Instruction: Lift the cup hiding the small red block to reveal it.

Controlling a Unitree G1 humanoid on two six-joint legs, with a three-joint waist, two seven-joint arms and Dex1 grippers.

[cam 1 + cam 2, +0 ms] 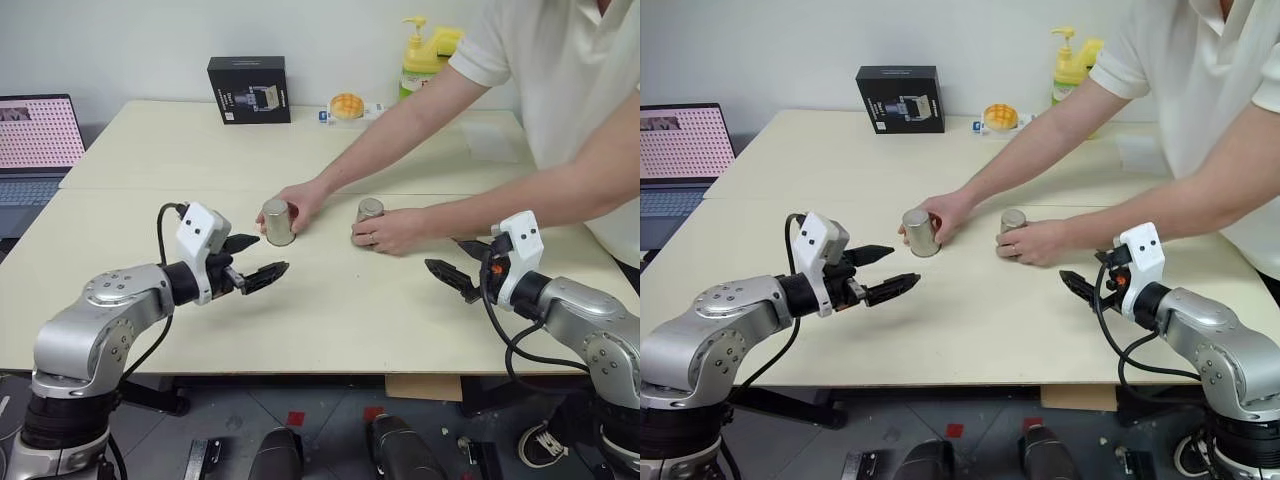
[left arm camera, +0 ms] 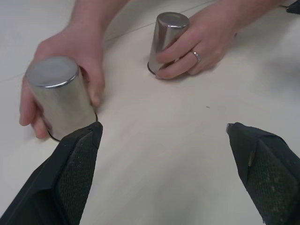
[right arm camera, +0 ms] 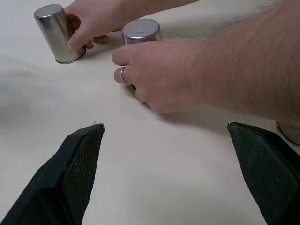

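Note:
Two steel cups stand upside down mid-table. A person's hand (image 1: 306,203) holds the left cup (image 1: 277,222), and the other hand (image 1: 392,232) wraps the right cup (image 1: 369,209). The small red block is hidden. My left gripper (image 1: 268,256) hovers open just short of the left cup (image 2: 58,96), nothing between its fingers. My right gripper (image 1: 443,253) is open and empty too, close to the hand on the right cup (image 3: 141,30). A curved metal rim (image 3: 289,133) shows at the edge of the right wrist view.
The person leans in from the far right, both forearms stretched across the pale table (image 1: 330,310). At the back stand a black box (image 1: 248,89), a small orange-topped item (image 1: 346,106) and a yellow pump bottle (image 1: 425,55). A laptop (image 1: 38,135) sits far left.

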